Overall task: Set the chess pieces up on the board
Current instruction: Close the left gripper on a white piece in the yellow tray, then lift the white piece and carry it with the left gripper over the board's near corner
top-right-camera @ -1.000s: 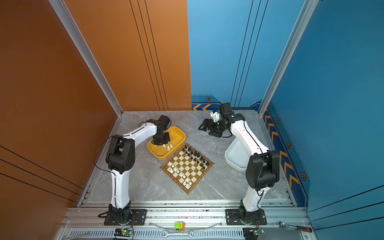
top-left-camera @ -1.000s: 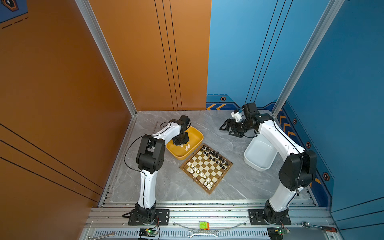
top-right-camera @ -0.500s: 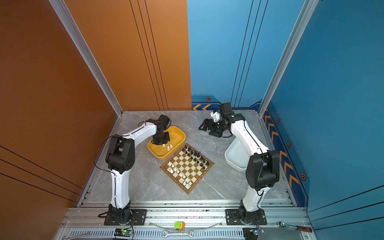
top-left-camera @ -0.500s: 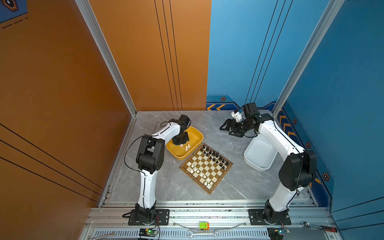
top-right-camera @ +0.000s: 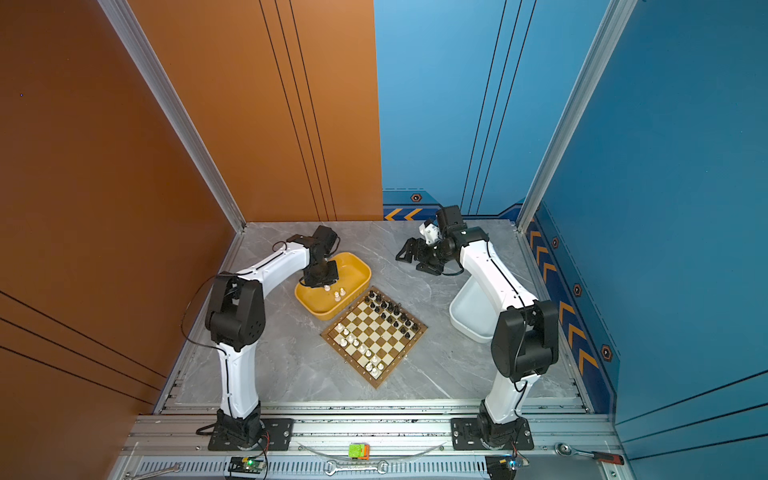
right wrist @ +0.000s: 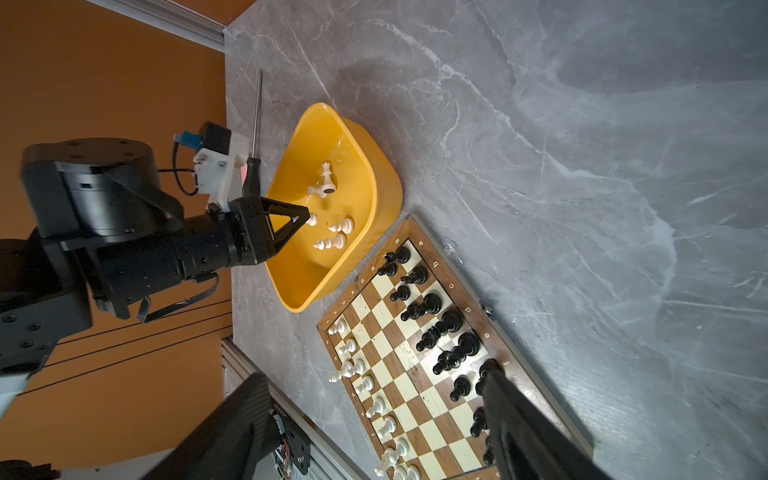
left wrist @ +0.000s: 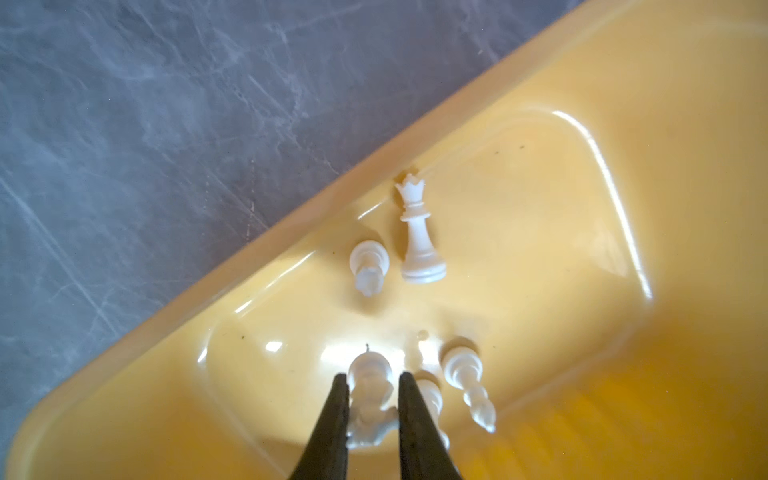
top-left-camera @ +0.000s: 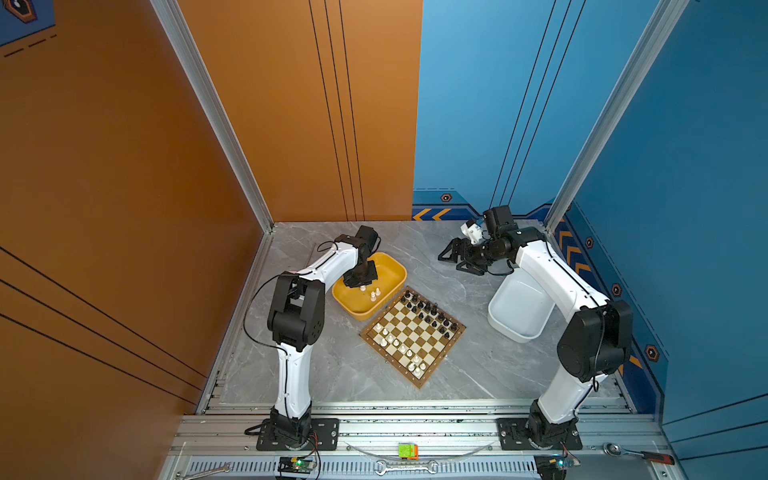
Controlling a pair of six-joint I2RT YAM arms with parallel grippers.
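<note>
A grey, white-veined marble counter [top-left-camera: 332, 374] forms the floor of a tall booth. Orange panels [top-left-camera: 124, 187] wall its left edge and the left half of its far edge. Blue panels [top-left-camera: 685, 166] wall the rest of the far edge and the right edge, and aluminium posts [top-left-camera: 216, 120] rise from the two far corners. An aluminium rail [top-left-camera: 415, 428] along the near edge carries both arm bases; in front of it lie spanners, a ratchet [top-left-camera: 636, 455] and a small green and orange block [top-left-camera: 408, 451]. The board [top-left-camera: 415, 332] sits mid-counter, turned cornerwise. Black pieces [top-left-camera: 432, 311] fill two rows on its far-right side, and white pieces [top-left-camera: 395, 343] stand with gaps on its near-left side. Just beside the board, toward the far-left corner, is a yellow tray [top-left-camera: 357, 309]. A white tray [top-left-camera: 519, 316] sits near the right edge, partly under the right arm. The left pincer [left wrist: 372, 376] reaches down into the yellow tray, its fingers clamped on a white piece [left wrist: 370, 411], with loose pieces [left wrist: 417, 232] lying around it. The right pincer [top-left-camera: 451, 258] hangs over the counter near the far edge, jaws spread wide and holding nothing.
</note>
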